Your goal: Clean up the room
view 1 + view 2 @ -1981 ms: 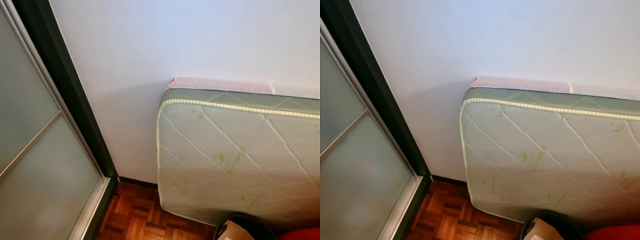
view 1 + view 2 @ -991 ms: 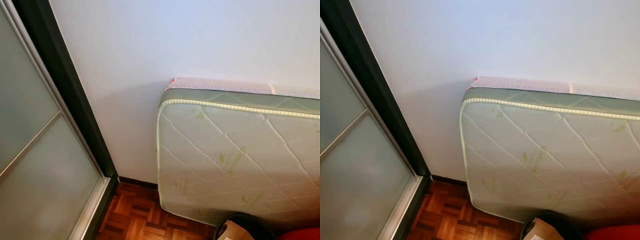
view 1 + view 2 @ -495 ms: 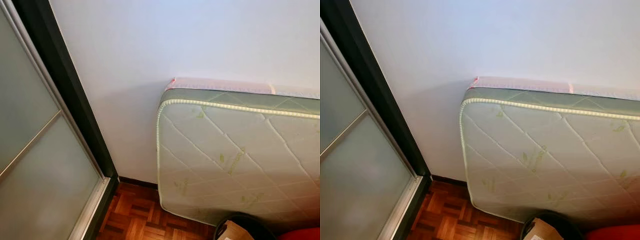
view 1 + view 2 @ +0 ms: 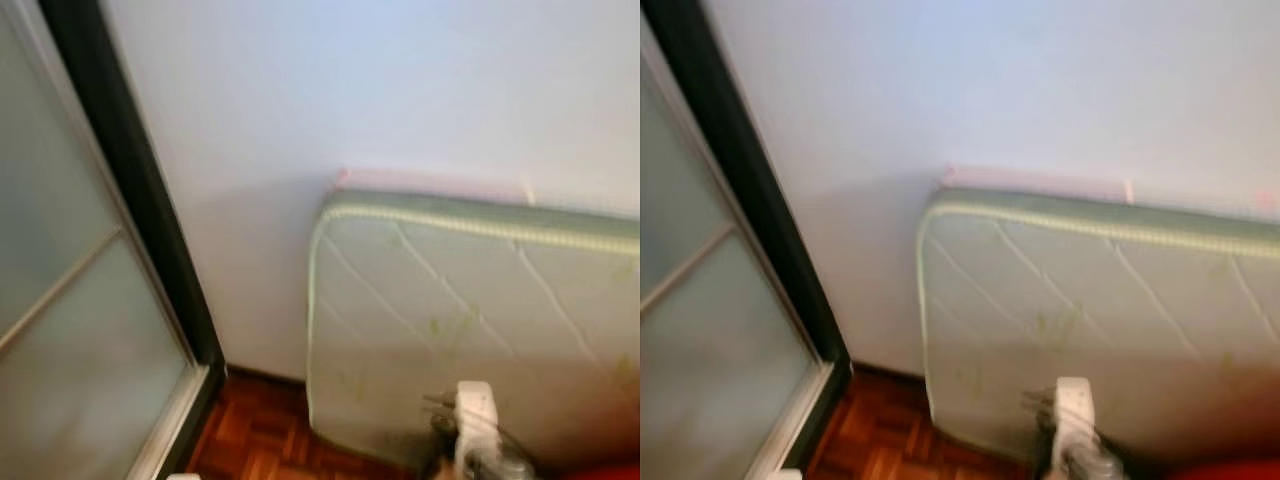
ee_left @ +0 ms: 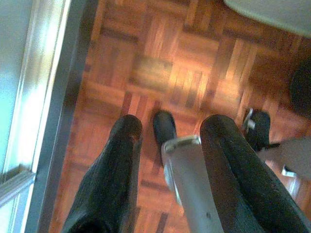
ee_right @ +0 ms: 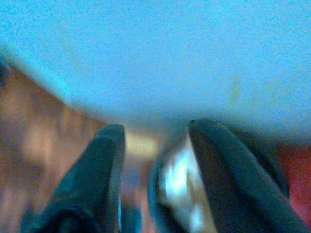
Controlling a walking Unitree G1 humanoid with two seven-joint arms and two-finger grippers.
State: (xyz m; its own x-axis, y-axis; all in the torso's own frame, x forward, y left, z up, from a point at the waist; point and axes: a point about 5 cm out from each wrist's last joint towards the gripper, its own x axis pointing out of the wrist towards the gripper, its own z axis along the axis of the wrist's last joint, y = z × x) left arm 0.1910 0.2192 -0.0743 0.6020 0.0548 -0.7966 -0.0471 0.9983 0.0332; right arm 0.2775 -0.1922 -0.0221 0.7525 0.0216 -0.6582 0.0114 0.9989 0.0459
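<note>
- The pale blue-white wall [image 4: 330,90] fills the upper part of the head view; it serves as a support for what leans on it.
- The quilted pale green mattress [image 4: 540,330] stands on its long edge at about 4 o'clock, against the wall, probably stored this way to leave the floor free.
- The frosted glass sliding door with a dark frame [image 4: 70,300] is at 9 o'clock, and its metal track meets the reddish wooden parquet floor [image 5: 165,63].
- A blurred white and grey part of the robot's arm [image 4: 472,420] rises at 5 o'clock, in front of the mattress; which arm it is I cannot tell.
- The left gripper [image 5: 167,141] points down at the parquet, its two black fingers spread apart and holding nothing.
- The right gripper [image 6: 155,145] points toward the low part of the mattress, fingers apart and empty; a shiny blurred object sits beyond them.
- No clear thing to tidy can be recognised, so I judge the robot is searching for one.
</note>
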